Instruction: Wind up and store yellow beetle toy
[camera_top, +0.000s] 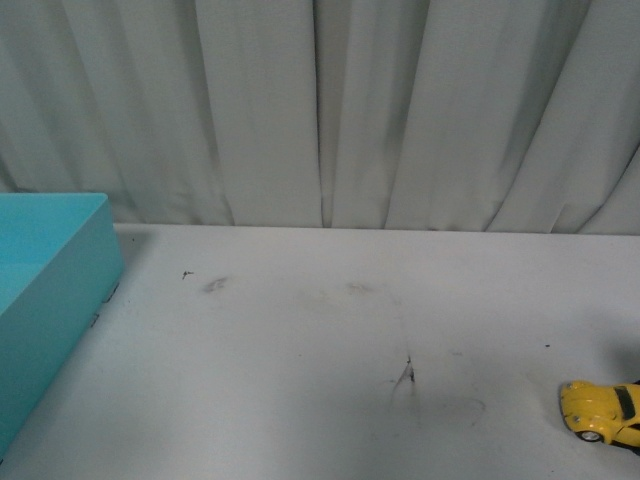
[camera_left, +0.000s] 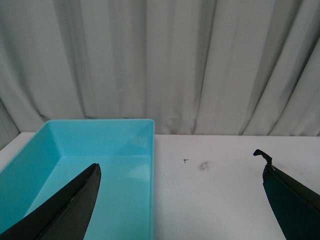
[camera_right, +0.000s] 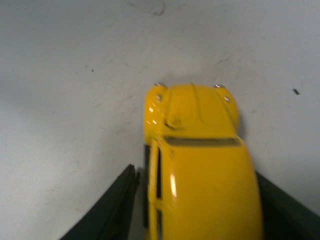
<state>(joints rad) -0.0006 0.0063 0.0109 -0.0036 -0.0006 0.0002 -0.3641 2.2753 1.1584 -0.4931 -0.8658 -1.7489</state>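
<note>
Pale pleated curtain (camera_top: 320, 110) behind scuffed white table (camera_top: 300, 350).

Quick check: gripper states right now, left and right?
Left gripper: open, holding nothing.
Right gripper: set either side of the yellow beetle toy; it is not clamped.

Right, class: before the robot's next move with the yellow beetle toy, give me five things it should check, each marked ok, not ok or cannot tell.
1. The yellow beetle toy lies between the fingers of the right gripper: ok.
2. The right gripper is actually clamped on the toy: not ok, as a thin gap shows beside its left finger in the wrist view.
3. The toy stands on its wheels on the white table: ok.
4. The turquoise bin has nothing in the part that shows: ok.
5. The left gripper is open and holds nothing: ok.
</note>
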